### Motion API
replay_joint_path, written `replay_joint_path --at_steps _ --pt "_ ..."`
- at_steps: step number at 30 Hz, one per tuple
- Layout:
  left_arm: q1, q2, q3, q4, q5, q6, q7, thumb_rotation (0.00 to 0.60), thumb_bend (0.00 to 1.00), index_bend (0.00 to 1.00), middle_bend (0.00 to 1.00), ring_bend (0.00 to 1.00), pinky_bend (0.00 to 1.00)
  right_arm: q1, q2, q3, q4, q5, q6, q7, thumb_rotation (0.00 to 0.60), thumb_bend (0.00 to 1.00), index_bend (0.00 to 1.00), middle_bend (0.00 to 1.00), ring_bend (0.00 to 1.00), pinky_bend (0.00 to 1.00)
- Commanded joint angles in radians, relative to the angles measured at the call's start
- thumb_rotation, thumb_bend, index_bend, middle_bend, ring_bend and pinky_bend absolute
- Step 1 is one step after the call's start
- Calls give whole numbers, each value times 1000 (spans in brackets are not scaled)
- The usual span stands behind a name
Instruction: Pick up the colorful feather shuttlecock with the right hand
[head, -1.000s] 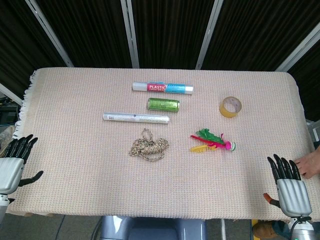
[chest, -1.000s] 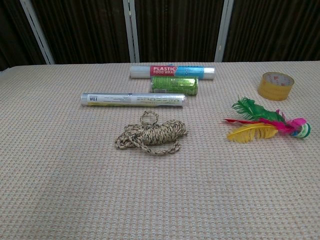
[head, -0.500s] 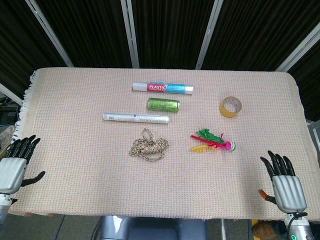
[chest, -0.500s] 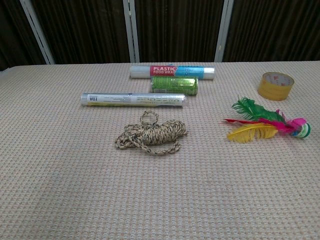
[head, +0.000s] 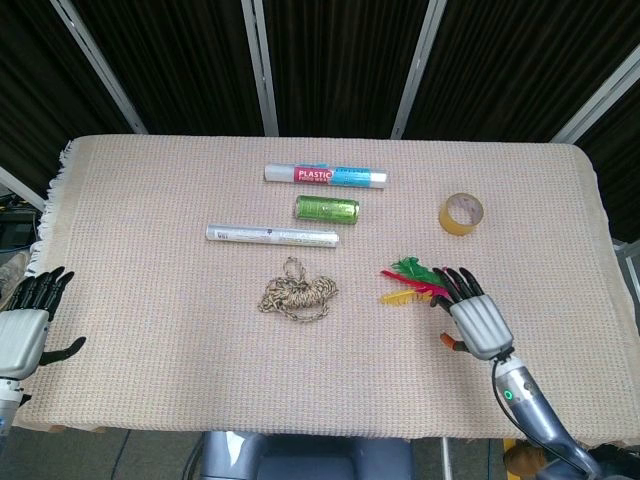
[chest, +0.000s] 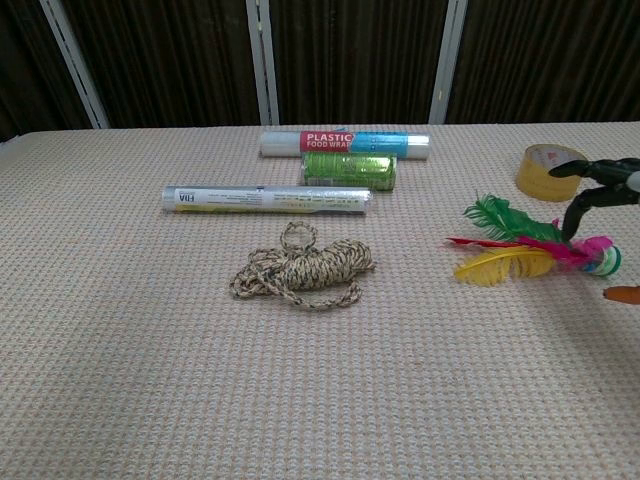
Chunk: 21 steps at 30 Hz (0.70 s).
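Woven cloth (head: 150, 250) under shuttlecock (head: 408, 283), open-fingered right hand (head: 475, 315).

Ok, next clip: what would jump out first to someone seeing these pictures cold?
The colorful feather shuttlecock at the table's right side, with the right hand poised over its base end, fingers spread and nothing held. After that, the coiled rope at the centre, the plastic food wrap roll behind it, and the yellow tape roll far right. The left hand sits open at the left edge.
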Motion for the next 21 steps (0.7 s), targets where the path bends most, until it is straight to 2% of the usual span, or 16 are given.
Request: replay_joint_path --at_steps 1,6,15,21 --pt "-4 -9 -8 9 -19 -8 15 600 208 0 0 0 0 91 -63 28 108 44 -111 32 600 152 359 23 0 0" --pt "-10 -24 -15 17 -52 -26 47 600 210 0 0 0 0 166 -98 34 205 69 -207 47 600 153 337 14 0 0" --pt "-17 -50 -26 23 -100 -44 105 600 209 0 0 0 0 260 -151 29 351 79 -298 98 600 167 353 18 0 0" --pt "-25 -63 -30 30 -120 -62 123 600 209 0 0 0 0 287 -197 12 442 70 -300 159 600 222 582 104 0 0"
